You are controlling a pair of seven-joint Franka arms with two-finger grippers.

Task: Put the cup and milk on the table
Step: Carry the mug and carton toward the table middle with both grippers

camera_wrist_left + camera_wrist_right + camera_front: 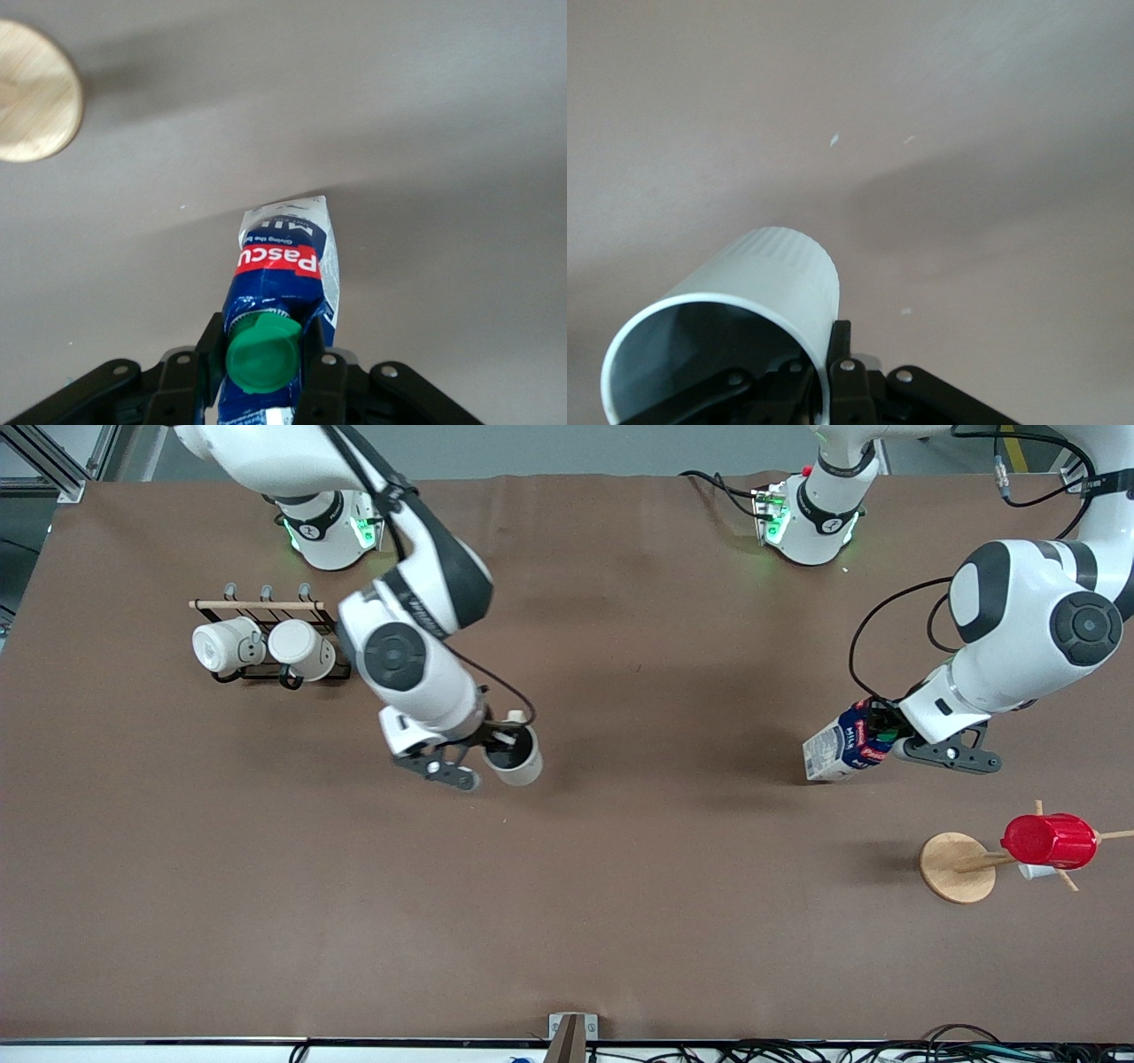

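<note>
The cream-beige cup (516, 760) hangs tilted in my right gripper (500, 746) over the middle of the brown table (620, 886), toward the right arm's end. The gripper is shut on its rim, one finger inside and one outside, as the right wrist view shows of the cup (757, 288) and gripper (830, 359). My left gripper (884, 735) is shut on the top of the milk (837, 746), a tilted blue and white carton whose bottom is low by the table. In the left wrist view the fingers (312, 350) clamp the carton (283, 257) beside its green cap (262, 354).
A black rack with two white mugs (264, 648) stands near the right arm's base. A wooden stand with a round base (955, 866) carries a red ribbed cup (1050, 840), nearer the front camera than the milk. Its base shows in the left wrist view (31, 88).
</note>
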